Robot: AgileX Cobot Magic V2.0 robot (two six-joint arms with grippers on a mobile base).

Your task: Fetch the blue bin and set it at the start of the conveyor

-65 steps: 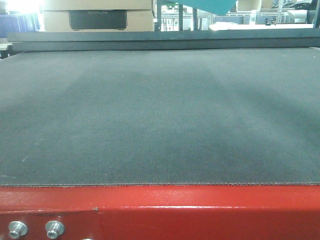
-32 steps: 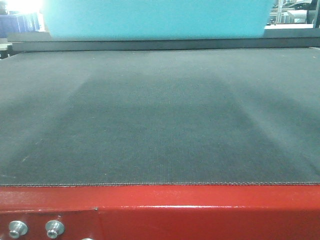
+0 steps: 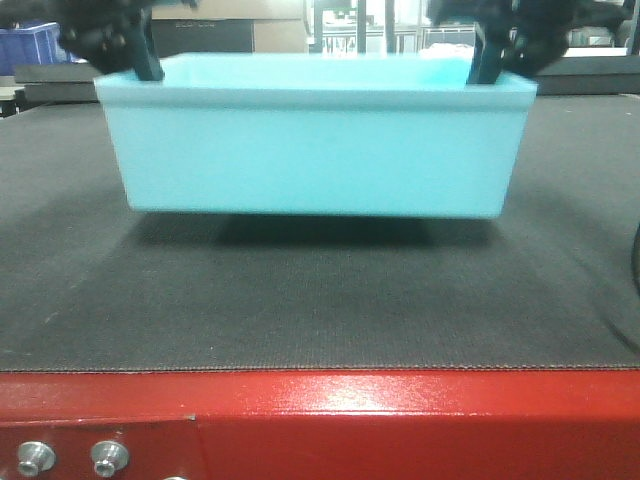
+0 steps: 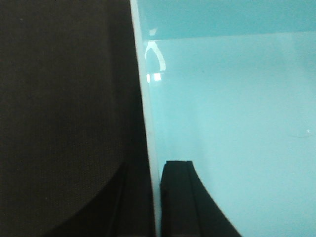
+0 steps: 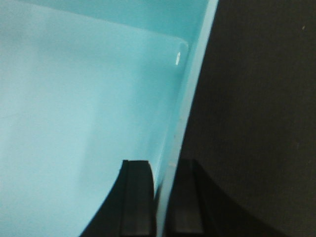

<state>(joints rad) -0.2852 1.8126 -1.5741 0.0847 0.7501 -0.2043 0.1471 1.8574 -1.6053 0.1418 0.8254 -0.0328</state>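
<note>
Within the last second the blue bin (image 3: 310,150) has come down, slung between the left gripper (image 3: 150,68) and right gripper (image 3: 482,68), each pinching a side wall, onto or just above the conveyor belt (image 3: 320,300) beneath them, so only releasing seems left.

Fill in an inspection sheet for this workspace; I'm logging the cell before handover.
Surface: dark grey belt on a red frame with silver bolts.
Job's things: blue bin upright over the belt, nothing seen inside; resting or just above, cannot tell.
Clutter: nothing seen.
Grippers: left gripper and right gripper each shut across a side wall of the bin, jaws straddling the rim.
Cables: dark curved strand at the right edge, possibly a cable.
Surroundings: cardboard box and dark blue crate behind the belt.
</note>
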